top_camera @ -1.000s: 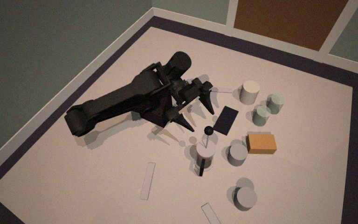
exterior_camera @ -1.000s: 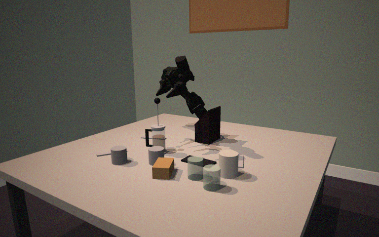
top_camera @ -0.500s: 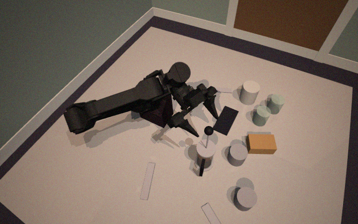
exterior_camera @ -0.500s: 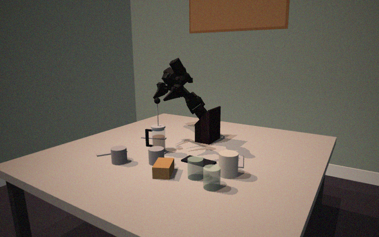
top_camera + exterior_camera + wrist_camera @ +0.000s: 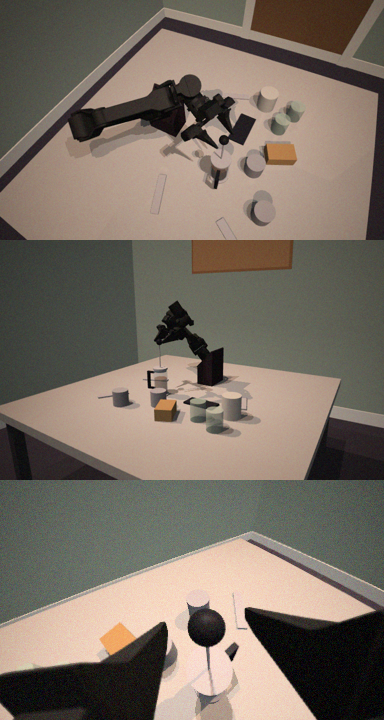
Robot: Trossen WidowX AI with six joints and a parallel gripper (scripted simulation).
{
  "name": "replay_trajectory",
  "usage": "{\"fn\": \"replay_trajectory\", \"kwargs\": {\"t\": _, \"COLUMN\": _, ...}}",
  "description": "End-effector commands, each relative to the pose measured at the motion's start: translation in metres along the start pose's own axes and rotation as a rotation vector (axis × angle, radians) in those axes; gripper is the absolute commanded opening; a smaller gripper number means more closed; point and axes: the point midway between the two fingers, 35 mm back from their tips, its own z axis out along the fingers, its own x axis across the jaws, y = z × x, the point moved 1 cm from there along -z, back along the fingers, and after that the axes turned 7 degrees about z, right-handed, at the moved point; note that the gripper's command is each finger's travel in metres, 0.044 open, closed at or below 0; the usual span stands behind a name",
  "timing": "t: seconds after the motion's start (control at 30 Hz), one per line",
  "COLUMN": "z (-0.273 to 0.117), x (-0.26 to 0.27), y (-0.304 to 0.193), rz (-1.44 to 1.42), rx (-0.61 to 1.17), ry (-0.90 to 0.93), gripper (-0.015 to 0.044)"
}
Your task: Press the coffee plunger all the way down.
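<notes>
2 fingers of the gripper [image 5: 206,625] flank the plunger knob [image 5: 206,627], partly apart, gaps visible on both sides, holding nothing. The placement suits closing on the knob before pushing straight down the rod [image 5: 159,356]. The coffee press [image 5: 160,378] stands upright on the table [image 5: 254,443], rod fully raised, so pressing is not yet begun. A grey cup [image 5: 157,397] sits just beside the press and an orange block [image 5: 165,409] near it; any sideways load risks shifting the press.
</notes>
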Motion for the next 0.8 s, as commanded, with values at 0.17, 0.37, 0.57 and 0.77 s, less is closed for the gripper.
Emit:
{"fn": "replay_trajectory", "kwargs": {"t": 0.17, "z": 0.0002, "x": 0.0006, "y": 0.0002, "rz": -0.002, "rx": -0.002, "ry": 0.005, "gripper": 0.0120}}
{"fn": "replay_trajectory", "kwargs": {"t": 0.37, "z": 0.0002, "x": 0.0006, "y": 0.0002, "rz": -0.002, "rx": -0.002, "ry": 0.005, "gripper": 0.0120}}
{"fn": "replay_trajectory", "kwargs": {"t": 0.57, "z": 0.0020, "x": 0.0013, "y": -0.0017, "rz": -0.002, "rx": 0.000, "ry": 0.006, "gripper": 0.0120}}
{"fn": "replay_trajectory", "kwargs": {"t": 0.77, "z": 0.0081, "x": 0.0035, "y": -0.0086, "rz": -0.001, "rx": 0.004, "ry": 0.008, "gripper": 0.0120}}
